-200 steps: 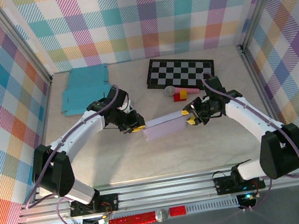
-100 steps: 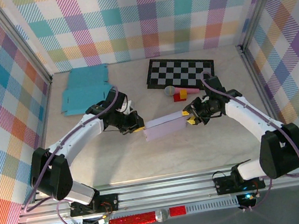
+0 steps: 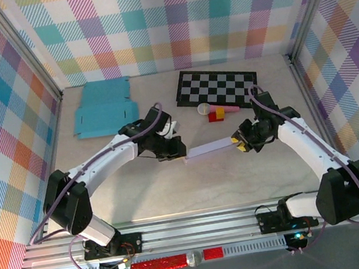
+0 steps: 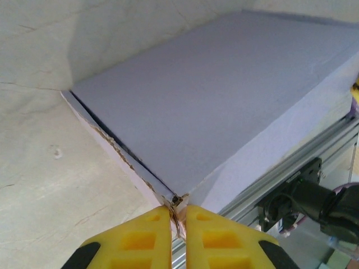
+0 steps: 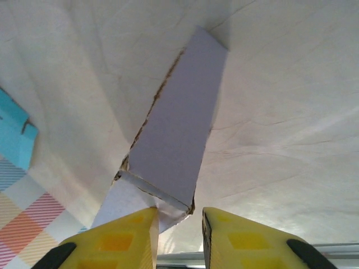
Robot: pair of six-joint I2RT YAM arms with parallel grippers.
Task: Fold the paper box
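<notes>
The paper box [image 3: 208, 149] is a flat lavender piece hanging between my two grippers at mid-table, turned on edge so it looks narrow from above. My left gripper [image 3: 180, 149] is shut on its left end. In the left wrist view the fingertips [image 4: 162, 216] pinch a frayed corner flap, and the box's [image 4: 213, 112] broad face stretches away from the left gripper [image 4: 178, 210]. My right gripper [image 3: 237, 143] is at the other end. There, the box's [image 5: 179, 129] end flap lies against one finger of the right gripper [image 5: 179, 216], with a clear gap to the other finger.
A flat light-blue cardboard sheet [image 3: 102, 105] lies at the back left and a checkerboard [image 3: 216, 86] at the back right. A pink-handled toy microphone and a red-and-yellow block [image 3: 215, 114] lie just behind the box. An aluminium rail [image 3: 199, 228] runs along the near edge.
Both grippers and the box have shifted right, and the box has turned more onto its edge. The left jaws have closed tighter on the corner flap; the right jaws have narrowed.
</notes>
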